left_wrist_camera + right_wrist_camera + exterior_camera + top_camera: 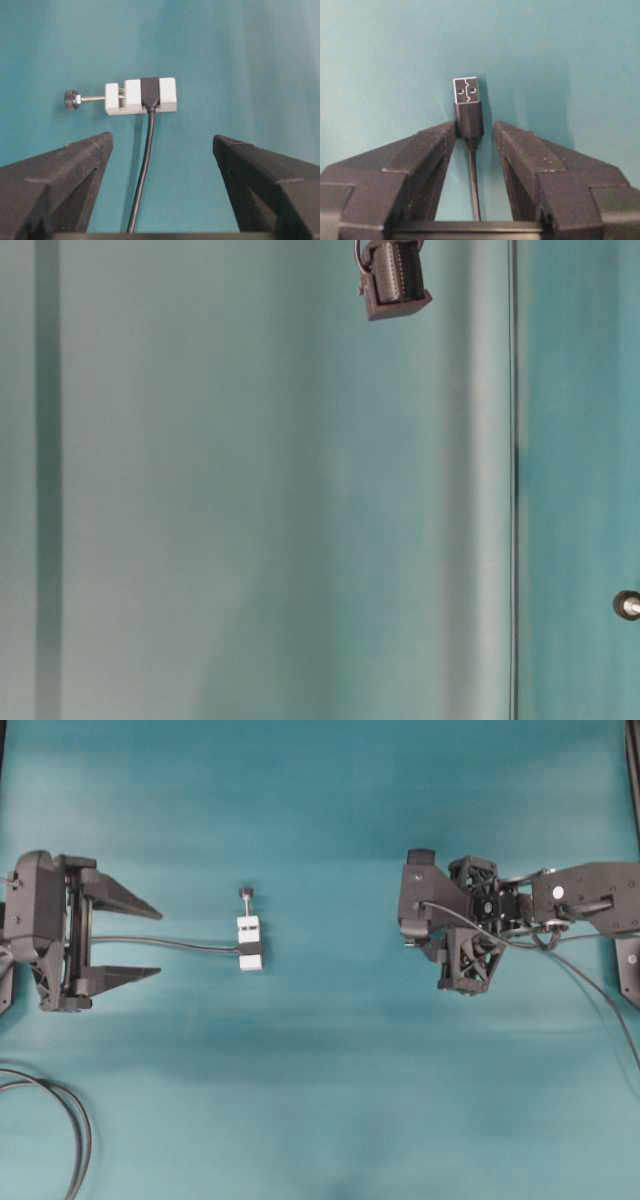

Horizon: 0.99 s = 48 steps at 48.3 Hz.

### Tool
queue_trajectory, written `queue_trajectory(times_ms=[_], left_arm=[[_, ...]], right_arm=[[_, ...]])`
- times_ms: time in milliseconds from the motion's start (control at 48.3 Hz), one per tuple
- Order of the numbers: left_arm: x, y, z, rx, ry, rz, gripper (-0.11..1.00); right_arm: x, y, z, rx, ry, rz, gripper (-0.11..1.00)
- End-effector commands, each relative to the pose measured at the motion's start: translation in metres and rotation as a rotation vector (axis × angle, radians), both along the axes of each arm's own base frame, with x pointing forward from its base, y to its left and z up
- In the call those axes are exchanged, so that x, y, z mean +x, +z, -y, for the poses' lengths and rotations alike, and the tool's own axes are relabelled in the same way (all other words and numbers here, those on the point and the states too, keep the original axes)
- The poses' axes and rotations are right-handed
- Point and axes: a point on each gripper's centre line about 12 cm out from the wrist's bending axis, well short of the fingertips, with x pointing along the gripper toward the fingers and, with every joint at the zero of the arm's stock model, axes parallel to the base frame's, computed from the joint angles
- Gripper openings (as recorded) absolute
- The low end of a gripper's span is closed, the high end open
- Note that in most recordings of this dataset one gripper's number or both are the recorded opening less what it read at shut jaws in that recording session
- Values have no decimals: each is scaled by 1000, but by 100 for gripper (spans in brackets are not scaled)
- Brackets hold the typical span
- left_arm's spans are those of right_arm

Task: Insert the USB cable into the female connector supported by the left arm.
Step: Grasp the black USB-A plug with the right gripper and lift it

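Observation:
The USB cable's silvery plug [465, 90] lies flat on the teal table, its dark housing between the fingers of my right gripper [474, 129]. One finger touches the housing and a narrow gap shows at the other. The thin cable [474, 185] runs back under the wrist. In the overhead view my right gripper [412, 925] points left. The female connector [150, 91] sits clamped in a white block [167, 95], also seen from above [250, 942]. My left gripper [162, 137] is wide open just short of it, straddling the block's dark cable [146, 160]; from above the left gripper [158, 942] holds nothing.
A screw with a black knob [71, 99] sticks out of the white block. A looped black cable [78, 1125] lies at the lower left edge. A dark hanging part [395, 280] shows at the top of the table-level view.

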Motion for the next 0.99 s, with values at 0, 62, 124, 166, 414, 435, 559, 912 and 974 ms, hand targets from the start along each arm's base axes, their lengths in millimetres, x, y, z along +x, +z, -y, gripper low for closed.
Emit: queue_trajectory(times_ms=[0,62,124,166,414,435,559,912,974], left_arm=[[3,5,0,14,-8,15,93],[1,1,-1,14,-6,1,93],[-1,-2,-1,16,-8,-8,93],[-2,-2,0,15,-9,-10,93],[-4,-5,-2,16,1,0,93],[-3,-5,-3,16,3,3,93],[-4,-6,-3,18,4,1,93],[6,-18,-4,22,5,18,93],[9,-24,-4,23,6,13,93]], right_arm=[[4,-1,0,-3,7,1,48],[5,0,0,-4,8,3,48],[6,0,-2,-5,15,3,45],[7,1,-3,-6,23,4,41],[16,8,-19,-49,143,13,21],[18,10,-20,-54,155,14,21],[20,15,-20,-70,179,-10,21],[33,50,-10,-103,188,-4,21],[39,54,-9,-105,186,9,20]])
